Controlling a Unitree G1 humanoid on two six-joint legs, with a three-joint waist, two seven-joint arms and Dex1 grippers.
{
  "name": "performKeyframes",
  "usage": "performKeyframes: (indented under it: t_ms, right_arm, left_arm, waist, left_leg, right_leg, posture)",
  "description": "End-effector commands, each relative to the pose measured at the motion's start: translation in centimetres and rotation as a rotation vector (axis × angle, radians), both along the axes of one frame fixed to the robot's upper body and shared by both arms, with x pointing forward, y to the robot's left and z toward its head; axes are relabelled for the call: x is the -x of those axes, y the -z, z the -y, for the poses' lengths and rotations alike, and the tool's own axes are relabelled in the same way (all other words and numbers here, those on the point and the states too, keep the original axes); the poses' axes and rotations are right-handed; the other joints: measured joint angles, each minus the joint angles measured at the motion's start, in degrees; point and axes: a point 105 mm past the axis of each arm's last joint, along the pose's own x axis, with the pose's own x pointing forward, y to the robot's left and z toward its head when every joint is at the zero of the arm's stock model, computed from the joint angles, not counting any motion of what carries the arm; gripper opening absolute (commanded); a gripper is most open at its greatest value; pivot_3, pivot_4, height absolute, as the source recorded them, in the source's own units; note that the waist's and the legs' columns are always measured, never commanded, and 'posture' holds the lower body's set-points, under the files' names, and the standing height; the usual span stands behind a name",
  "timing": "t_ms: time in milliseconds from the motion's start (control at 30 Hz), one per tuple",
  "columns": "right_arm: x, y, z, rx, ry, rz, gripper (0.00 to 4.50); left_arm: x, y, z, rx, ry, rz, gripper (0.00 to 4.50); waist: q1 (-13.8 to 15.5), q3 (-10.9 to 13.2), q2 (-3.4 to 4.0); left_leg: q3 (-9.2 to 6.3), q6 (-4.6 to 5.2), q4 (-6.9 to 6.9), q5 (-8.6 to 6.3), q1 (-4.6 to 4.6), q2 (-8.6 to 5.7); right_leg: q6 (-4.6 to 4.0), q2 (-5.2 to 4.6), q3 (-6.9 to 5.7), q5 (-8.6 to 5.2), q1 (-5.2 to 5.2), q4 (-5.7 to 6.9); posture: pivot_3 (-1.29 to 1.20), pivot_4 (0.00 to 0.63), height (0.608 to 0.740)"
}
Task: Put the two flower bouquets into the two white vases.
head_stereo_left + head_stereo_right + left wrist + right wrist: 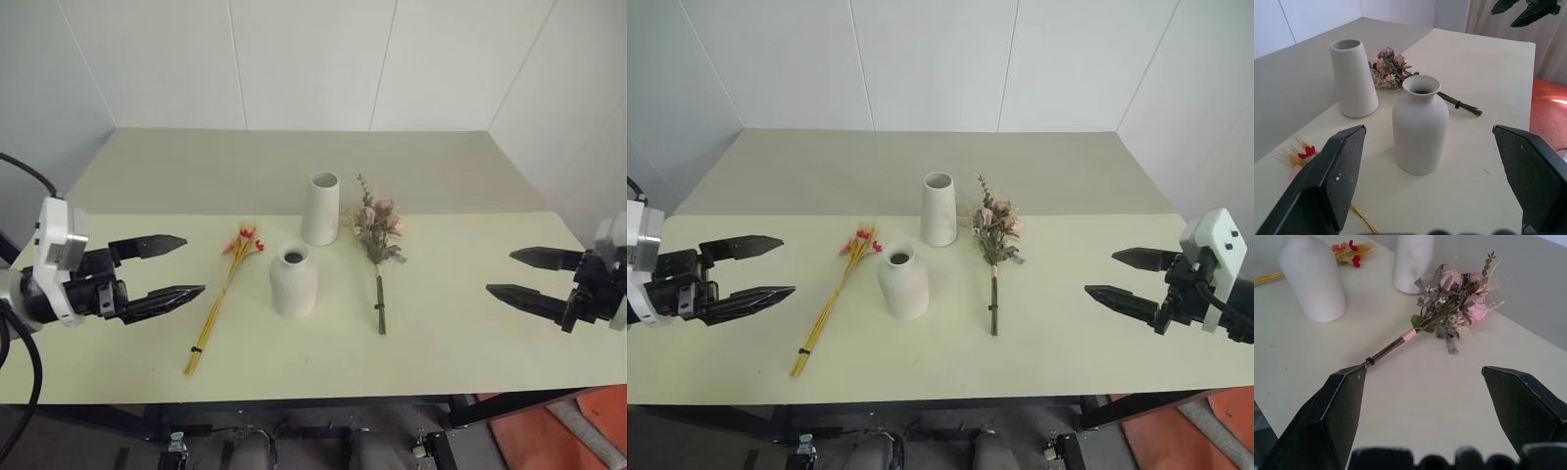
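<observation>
Both white vases (319,208) (293,280) stand empty, bouquets (223,294) (377,245) lying beside them, while each pincer (167,266) (522,276) gapes wide, holding nothing.

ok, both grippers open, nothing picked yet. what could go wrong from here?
1. The shorter vase stands between both bouquets; an arm sweeping in might tip it.
2. Its neck is narrow, so the pink bouquet may snag.
3. The yellow stalks lie flat on the table; the left gripper could miss them.
</observation>
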Motion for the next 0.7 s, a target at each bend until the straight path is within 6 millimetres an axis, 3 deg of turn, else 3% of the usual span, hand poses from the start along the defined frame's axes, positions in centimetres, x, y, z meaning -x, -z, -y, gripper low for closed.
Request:
performKeyframes:
  t_ms: [33,267,700]
  right_arm:
    - [-0.1,-1.2,-0.4,0.009,-0.008,0.055,4.47]
    - [-0.9,-1.4,-2.1,0.027,-0.036,0.06,4.47]
    - [-8.8,-1.6,-5.7,-0.026,0.328,-0.359,4.47]
  left_arm:
    - [-0.3,-1.1,-0.1,-0.048,0.001,0.055,4.5]
    - [-0.8,-1.7,0.8,-0.035,0.064,0.087,4.5]
    - [-3.0,-3.5,2.1,-0.02,0.227,0.181,4.5]
  waist:
    - [0.0,0.0,0.0]
    - [-0.1,0.0,0.0]
    - [-0.6,0.0,0.0]
  left_leg:
    - [0.0,0.0,0.0,0.0,0.0,0.0]
    - [0.0,0.0,0.0,0.0,0.0,0.01]
    - [0.06,0.02,-0.07,0.01,-0.21,0.01]
  right_leg:
    - [0.0,0.0,0.0,0.0,0.0,0.0]
    - [0.0,0.02,0.0,0.0,0.0,0.0]
    - [-0.14,0.08,0.07,0.13,-0.32,0.07]
  posture:
    - [0.0,0.15,0.74]
    - [0.0,0.15,0.74]
    - [0.0,0.15,0.74]
